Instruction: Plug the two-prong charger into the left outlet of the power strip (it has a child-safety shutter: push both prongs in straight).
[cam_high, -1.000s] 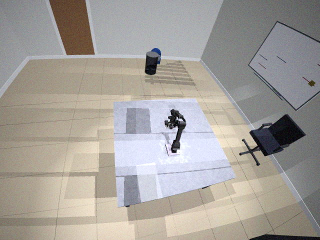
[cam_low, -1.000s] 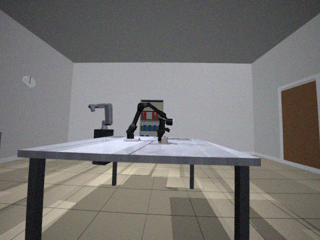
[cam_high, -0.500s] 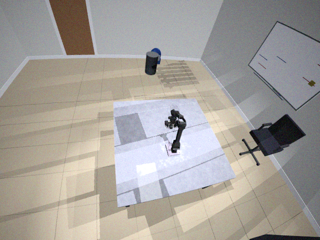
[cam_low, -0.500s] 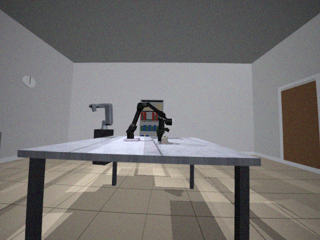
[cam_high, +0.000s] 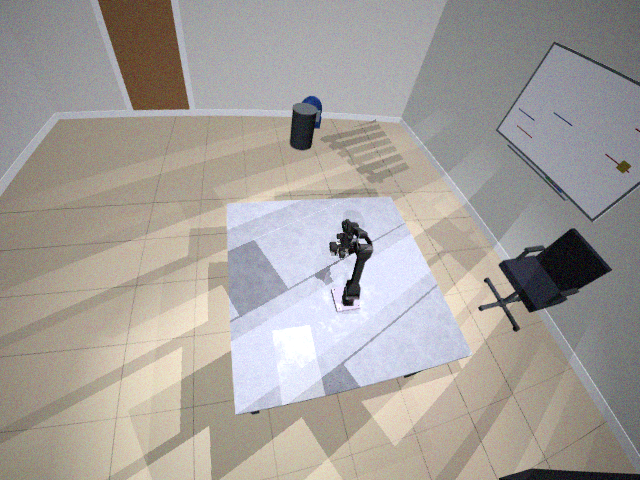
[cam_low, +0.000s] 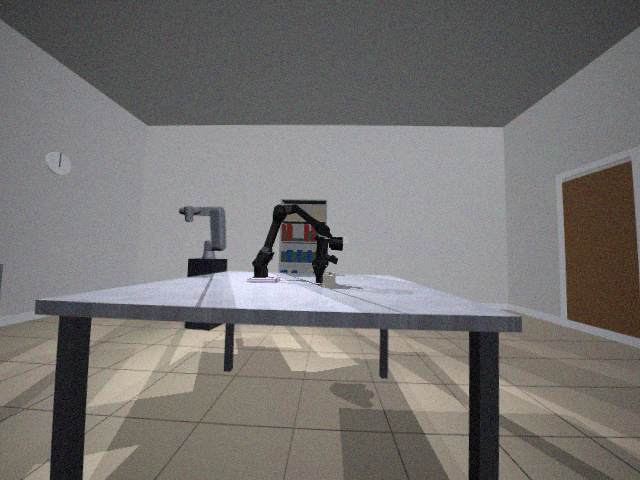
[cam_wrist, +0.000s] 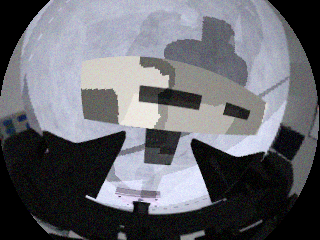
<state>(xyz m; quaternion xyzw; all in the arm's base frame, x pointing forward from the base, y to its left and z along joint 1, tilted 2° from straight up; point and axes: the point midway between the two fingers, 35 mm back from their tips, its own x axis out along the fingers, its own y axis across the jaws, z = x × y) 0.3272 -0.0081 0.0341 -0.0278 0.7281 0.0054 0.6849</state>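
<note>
My pincer (cam_high: 338, 253) (cam_low: 318, 280) (cam_wrist: 159, 139) is open around the dark charger (cam_wrist: 162, 146), which sits against the power strip (cam_low: 328, 280) (cam_wrist: 120, 72), inward from the table's (cam_high: 279, 222) (cam_low: 279, 316) (cam_wrist: 100, 37) edges. Plugging in looks nearly finished, but I can't confirm both prongs are seated.

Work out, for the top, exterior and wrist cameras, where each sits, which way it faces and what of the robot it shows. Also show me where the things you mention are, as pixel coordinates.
Top: high up, looking steeply down at the table (cam_high: 289, 222) (cam_low: 279, 316); whole arm.
Exterior: about tabletop height beyond one edge, facing level across; arm from the side.
Wrist: on the arm, looking past the open gripper (cam_high: 338, 251) (cam_low: 319, 281) (cam_wrist: 158, 137); both fingers.
Top and exterior share the brown door (cam_high: 147, 56) (cam_low: 599, 242).
</note>
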